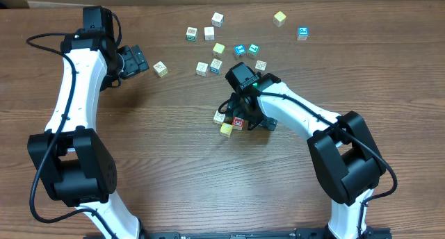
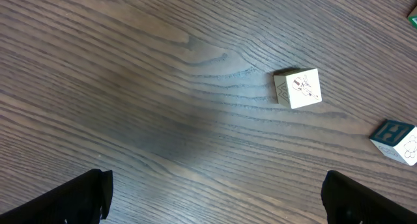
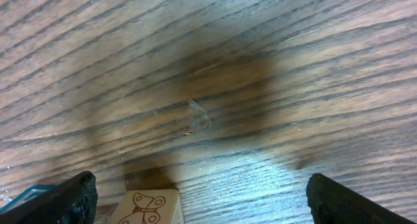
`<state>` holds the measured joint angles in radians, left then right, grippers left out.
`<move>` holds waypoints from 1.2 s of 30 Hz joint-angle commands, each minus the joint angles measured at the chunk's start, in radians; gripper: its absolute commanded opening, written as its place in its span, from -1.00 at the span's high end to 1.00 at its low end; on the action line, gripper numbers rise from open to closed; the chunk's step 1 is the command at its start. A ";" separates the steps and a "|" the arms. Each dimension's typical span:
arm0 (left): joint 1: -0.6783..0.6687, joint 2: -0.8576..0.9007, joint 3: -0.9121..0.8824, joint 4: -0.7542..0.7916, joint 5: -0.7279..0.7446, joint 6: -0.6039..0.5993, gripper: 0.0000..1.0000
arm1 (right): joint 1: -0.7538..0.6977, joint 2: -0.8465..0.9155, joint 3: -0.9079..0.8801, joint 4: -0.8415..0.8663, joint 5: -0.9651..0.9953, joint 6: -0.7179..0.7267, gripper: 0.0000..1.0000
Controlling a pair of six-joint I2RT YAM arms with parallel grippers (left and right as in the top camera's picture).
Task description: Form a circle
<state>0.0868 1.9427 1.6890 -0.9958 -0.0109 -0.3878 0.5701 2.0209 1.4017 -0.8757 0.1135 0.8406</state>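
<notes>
**Barely begun: a small cluster under the right fingers, most cubes loose**

The left fingers [image 2: 71, 198] stand wide apart over bare tabletop [image 1: 174, 162] and hold nothing. A cream cube [image 2: 298, 88] lies ahead of them, off toward the finger on the wrist view's right and clear of both. A blue-lettered cube [image 2: 394, 140] sits further out on that side. Beyond it, well apart from either pair of fingers, the other loose cubes [image 1: 219, 49] are scattered along the far part of the tabletop.

The circle [image 1: 226, 129] is only a tight knot of a few cubes, touching or nearly so. It lies directly at the right fingers [image 3: 65, 198] and is partly hidden under that wrist from overhead. These fingers are also spread and empty. Only wood grain shows between them, and a butterfly cube [image 3: 146, 208] peeks in just inside one of them.

By my reading the step in hand is gathering: the ring is too short and needs more cubes. The cream cube looks the easiest fetch. That calls for the left fingers to move forward and sideways until they straddle it, lower, close squarely on two flat faces, and carry it to the open side of the knot without knocking the cubes already placed.
</notes>
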 commanded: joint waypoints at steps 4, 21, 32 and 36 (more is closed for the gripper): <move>-0.002 0.008 0.016 0.003 0.007 -0.009 -0.99 | -0.005 0.005 0.011 0.000 0.024 0.024 -1.00; -0.002 0.008 0.016 0.003 0.007 -0.009 -0.99 | -0.005 0.005 0.011 -0.017 0.041 0.058 -1.00; -0.002 0.008 0.016 0.003 0.007 -0.009 -0.99 | -0.005 0.005 0.011 -0.018 0.043 0.069 -1.00; -0.002 0.008 0.016 0.003 0.007 -0.009 -0.99 | -0.005 0.005 0.011 -0.018 0.043 0.069 -1.00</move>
<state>0.0868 1.9427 1.6890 -0.9958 -0.0105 -0.3878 0.5701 2.0209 1.4017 -0.8932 0.1387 0.8944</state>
